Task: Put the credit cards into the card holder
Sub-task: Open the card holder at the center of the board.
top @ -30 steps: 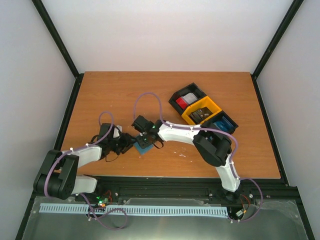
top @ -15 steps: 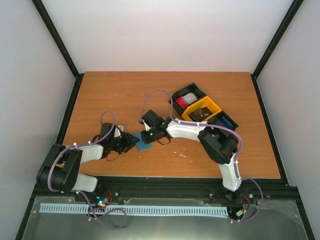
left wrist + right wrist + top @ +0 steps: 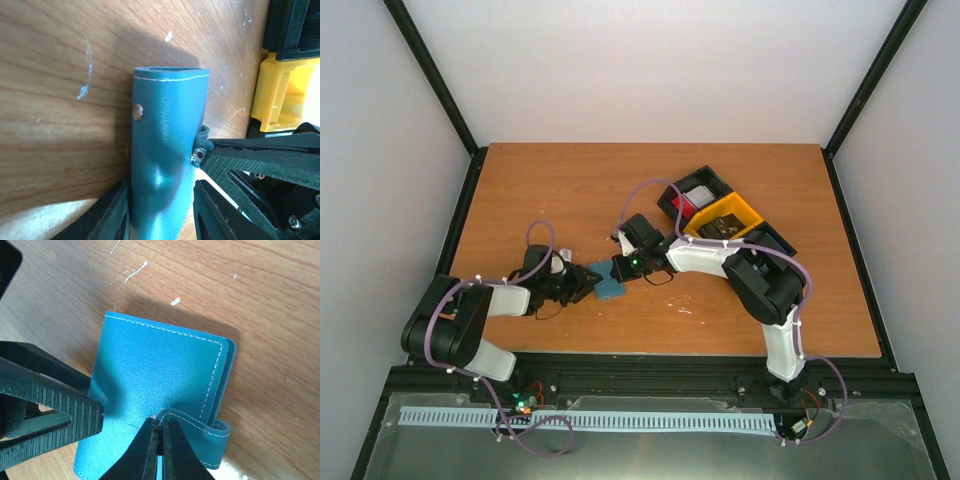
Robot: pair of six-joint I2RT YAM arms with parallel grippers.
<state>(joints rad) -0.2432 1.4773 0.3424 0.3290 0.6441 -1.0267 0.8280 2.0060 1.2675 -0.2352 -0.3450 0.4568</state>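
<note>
Update: right fingers [image 3: 145,450] just closed fully, pinching the card holder [image 3: 155,370] by its snap tab [image 3: 215,440]. Left fingers [image 3: 107,215] clamp its body, mid-counter [image 3: 250,290]. Flap can open; credit cards [image 3: 684,205] not in yet.

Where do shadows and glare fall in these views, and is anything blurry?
Left wrist view: the card holder throws a wide dark shadow up-left over the table, shows a soft sheen, and the wood burns out white at bottom left. Right wrist view: sharp, stitching crisp, shadow along the holder's far edge. Top external view: even soft light, nothing blurred, holder tiny.
</note>
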